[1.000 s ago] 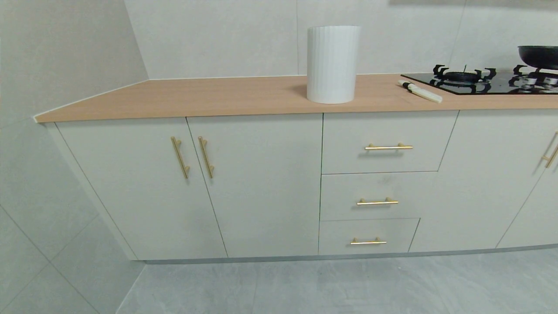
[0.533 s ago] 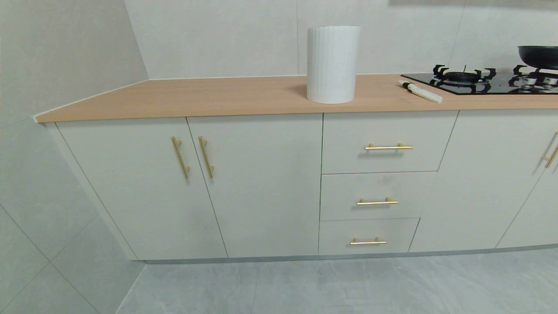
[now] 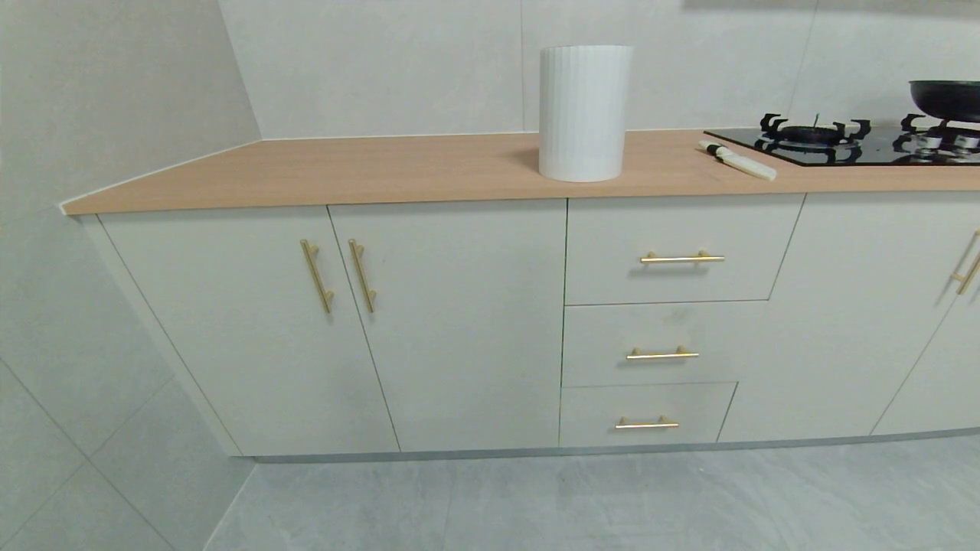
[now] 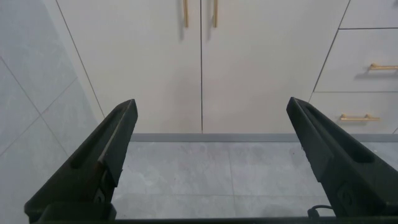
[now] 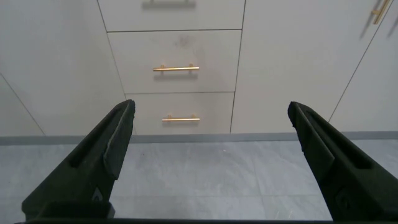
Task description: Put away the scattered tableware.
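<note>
A tall white ribbed holder [image 3: 585, 112] stands on the wooden countertop [image 3: 367, 170]. To its right a pale utensil with a dark band [image 3: 736, 161] lies flat near the hob. My left gripper [image 4: 210, 109] hangs low and open, facing the double cabinet doors [image 4: 200, 56] above the floor. My right gripper [image 5: 211, 109] is also open and low, in front of the drawer stack [image 5: 176, 68]. Nothing sits between either pair of fingers.
A black gas hob [image 3: 857, 141] with a dark pan [image 3: 946, 98] fills the counter's right end. Below are two doors with gold handles [image 3: 337, 274] and three drawers [image 3: 666, 306]. A tiled wall closes the left side; grey floor tiles [image 3: 536, 505] lie in front.
</note>
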`<state>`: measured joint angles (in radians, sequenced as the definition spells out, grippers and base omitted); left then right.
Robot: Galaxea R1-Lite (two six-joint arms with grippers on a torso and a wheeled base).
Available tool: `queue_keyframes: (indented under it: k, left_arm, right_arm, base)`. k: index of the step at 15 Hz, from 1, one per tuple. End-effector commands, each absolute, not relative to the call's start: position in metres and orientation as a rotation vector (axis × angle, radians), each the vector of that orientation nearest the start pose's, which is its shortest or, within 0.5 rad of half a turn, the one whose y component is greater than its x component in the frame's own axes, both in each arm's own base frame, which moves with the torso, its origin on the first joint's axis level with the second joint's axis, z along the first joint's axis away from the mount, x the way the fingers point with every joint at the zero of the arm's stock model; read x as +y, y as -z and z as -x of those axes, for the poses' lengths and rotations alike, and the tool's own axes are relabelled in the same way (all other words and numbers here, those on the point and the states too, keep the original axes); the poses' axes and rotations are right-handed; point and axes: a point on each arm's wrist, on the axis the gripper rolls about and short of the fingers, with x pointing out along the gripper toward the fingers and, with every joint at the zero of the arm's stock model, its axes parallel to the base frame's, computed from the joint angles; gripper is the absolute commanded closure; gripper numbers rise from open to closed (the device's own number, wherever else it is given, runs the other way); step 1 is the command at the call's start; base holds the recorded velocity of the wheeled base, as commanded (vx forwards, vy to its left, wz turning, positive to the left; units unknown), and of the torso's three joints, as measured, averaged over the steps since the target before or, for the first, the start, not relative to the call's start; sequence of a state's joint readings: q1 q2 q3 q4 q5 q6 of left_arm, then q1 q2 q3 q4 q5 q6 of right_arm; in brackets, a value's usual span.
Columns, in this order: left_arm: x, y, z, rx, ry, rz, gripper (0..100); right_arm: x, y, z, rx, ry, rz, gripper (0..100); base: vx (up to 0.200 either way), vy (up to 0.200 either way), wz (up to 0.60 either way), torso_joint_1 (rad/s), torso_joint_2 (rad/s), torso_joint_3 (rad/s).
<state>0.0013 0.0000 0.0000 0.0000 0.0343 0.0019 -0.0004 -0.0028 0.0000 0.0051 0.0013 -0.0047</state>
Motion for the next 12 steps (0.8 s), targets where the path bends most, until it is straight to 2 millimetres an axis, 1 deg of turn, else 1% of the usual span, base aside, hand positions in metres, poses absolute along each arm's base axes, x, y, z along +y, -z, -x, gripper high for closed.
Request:
queue_keyframes:
  k: [1,6,12]
  left_arm:
    - [0.0007,-0.0755,0.0227,0.002,-0.035,-0.005,0]
    - [0.0007,-0.0757,0.0227,0.0,-0.034,-0.006,0]
    - [0.0007,-0.0757,0.0227,0.0,-0.034,-0.005,0]
  right_arm:
    - [0.0,-0.0749,0.0228,0.006,-0.002,0.005,0]
    - [0.0,-0.0749,0.0228,0.006,-0.002,0.006,0]
    - [0.0,-0.0749,0.0228,0.006,-0.002,0.005,0]
  base:
    - [0.0,0.0,0.0,0.0,0.0,0.0]
    - [0.0,0.0,0.0,0.0,0.0,0.0]
    - [0.2,0.0,0.0,0.003,0.0,0.004]
